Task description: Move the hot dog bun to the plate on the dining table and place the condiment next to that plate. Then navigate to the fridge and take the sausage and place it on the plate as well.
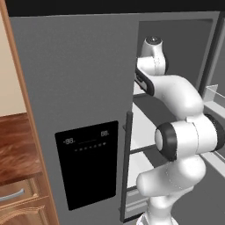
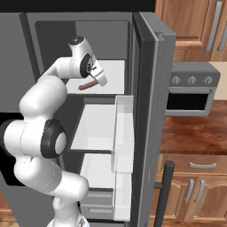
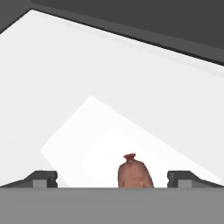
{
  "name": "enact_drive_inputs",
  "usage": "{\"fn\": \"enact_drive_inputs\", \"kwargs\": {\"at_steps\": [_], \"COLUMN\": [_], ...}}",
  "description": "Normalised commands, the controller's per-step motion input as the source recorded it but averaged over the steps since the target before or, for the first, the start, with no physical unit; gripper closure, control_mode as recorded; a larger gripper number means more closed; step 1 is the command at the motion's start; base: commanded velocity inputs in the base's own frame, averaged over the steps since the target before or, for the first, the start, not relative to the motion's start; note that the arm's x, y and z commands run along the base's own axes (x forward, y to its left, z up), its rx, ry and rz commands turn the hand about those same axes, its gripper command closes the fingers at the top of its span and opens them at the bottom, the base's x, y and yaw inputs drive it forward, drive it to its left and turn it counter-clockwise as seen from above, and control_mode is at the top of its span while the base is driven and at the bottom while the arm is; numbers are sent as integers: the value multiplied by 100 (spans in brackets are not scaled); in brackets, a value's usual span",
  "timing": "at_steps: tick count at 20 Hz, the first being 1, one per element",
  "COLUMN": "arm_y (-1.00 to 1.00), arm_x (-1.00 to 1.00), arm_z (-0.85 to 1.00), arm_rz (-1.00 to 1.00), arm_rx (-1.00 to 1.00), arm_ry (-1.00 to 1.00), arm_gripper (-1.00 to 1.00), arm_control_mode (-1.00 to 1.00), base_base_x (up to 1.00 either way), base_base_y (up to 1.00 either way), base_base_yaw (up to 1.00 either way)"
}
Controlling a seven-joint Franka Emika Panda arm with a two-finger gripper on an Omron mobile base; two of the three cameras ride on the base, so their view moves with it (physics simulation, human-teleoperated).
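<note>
Grey and tall, the fridge [image 1: 66, 88] stands with its black panel [image 1: 88, 162] facing the left base view, beside a wooden worktop [image 1: 17, 145], while the white arm [image 1: 184, 132] reaches through the open door onto a white shelf [image 1: 143, 127]. From the right base view the sausage [image 2: 88, 85] lies on the upper shelf [image 2: 113, 75] just beside the gripper [image 2: 99, 80], with an oven [image 2: 190, 93] to the right. Looking along the hand, the gripper [image 3: 111, 180] is spread wide, the sausage [image 3: 134, 174] lying between its fingertips [image 3: 43, 178], untouched as far as can be seen.

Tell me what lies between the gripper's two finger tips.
In the hand view the sausage lies end-on between the open gripper's finger tips, on the white fridge shelf; nothing else shows there.
</note>
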Motion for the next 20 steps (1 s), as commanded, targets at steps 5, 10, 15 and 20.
{"fn": "enact_drive_inputs", "kwargs": {"at_steps": [5, 10, 15, 20], "arm_y": [0, 0, 1, 0], "arm_x": [6, -8, -4, -1], "arm_z": [-27, -38, -39, -33], "arm_rz": [0, 0, 0, 0], "arm_rx": [0, 0, 0, 0], "arm_ry": [2, 0, 0, 0], "arm_gripper": [-100, 100, 100, 100], "arm_control_mode": [-100, -100, -100, -100], "base_base_x": [0, 0, 0, 0], "base_base_y": [0, 0, 0, 0], "base_base_yaw": [0, 0, 0, 0]}}
